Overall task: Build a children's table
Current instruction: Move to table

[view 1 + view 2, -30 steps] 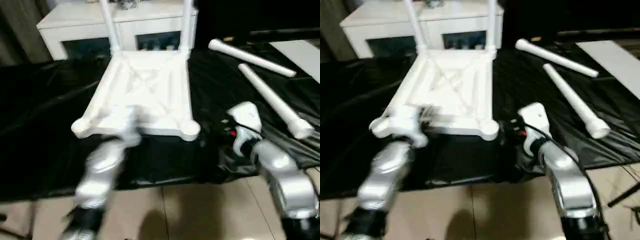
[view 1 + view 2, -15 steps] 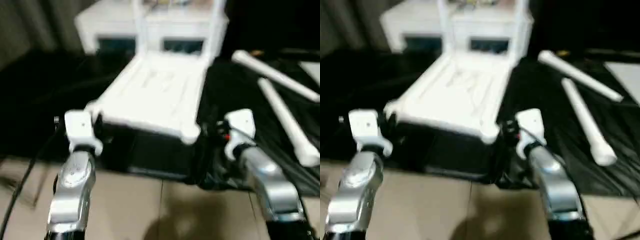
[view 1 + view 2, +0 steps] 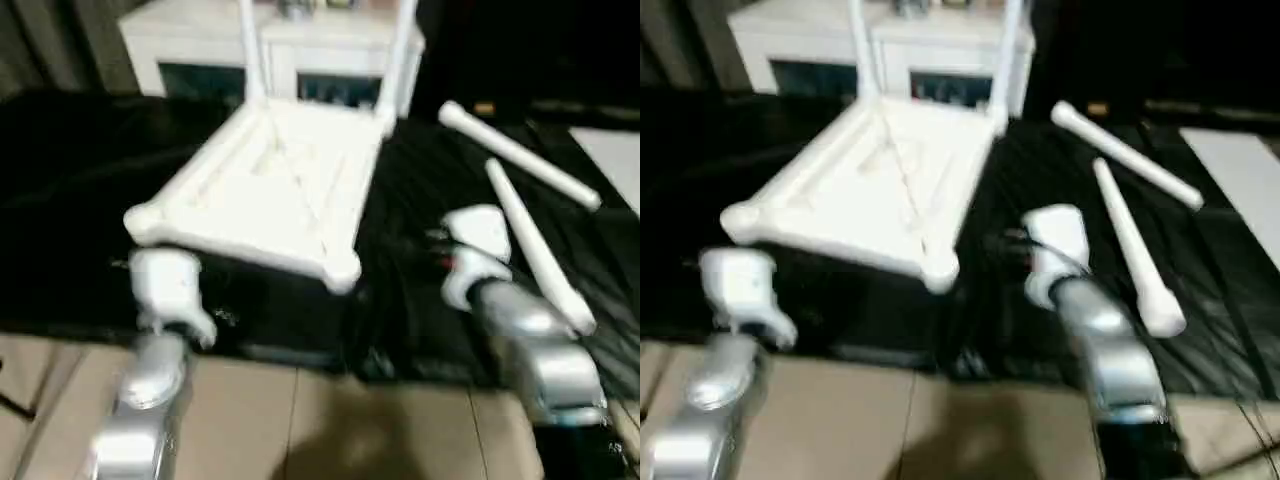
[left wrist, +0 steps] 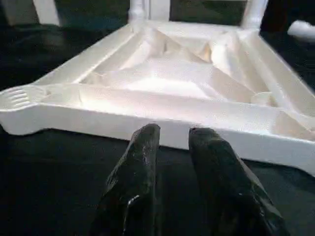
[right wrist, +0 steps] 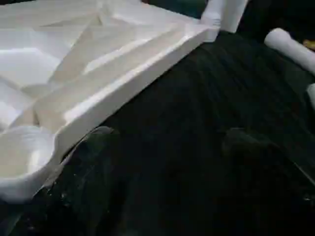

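Left gripper (image 4: 170, 135) had its two black fingers (image 4: 138, 167) fairly close together with a narrow gap between them and nothing in it, sitting just short of the near rim of the top (image 3: 270, 190). Right gripper (image 5: 162, 142) was spread wide and empty too, hanging over the black sheet (image 3: 60, 200) just beside the top's near right corner socket (image 5: 22, 157).

So the top was lying upside down on that sheet, ribbed X-braced underside facing up. Two legs (image 3: 248, 50) were already standing upright in the far corner sockets. The other two legs (image 3: 515, 155) lay loose on the sheet off to the right, well apart from the top, near each other and angled differently.

The sheet was shiny, wrinkled black plastic covering most of the ground, with beige floor tiles (image 3: 330, 420) showing at its near edge. Behind the top stood a white cabinet (image 3: 200, 40) with dark glass doors, and something flat and pale (image 3: 610, 160) lay at the far right.

The head views were pretty smeared, so I couldn't make out the rib detail there, or what was sitting on top of the cabinet. The upright legs were cut off at the top of the frame. The right gripper's fingers were only dark blurry shapes against the sheet.
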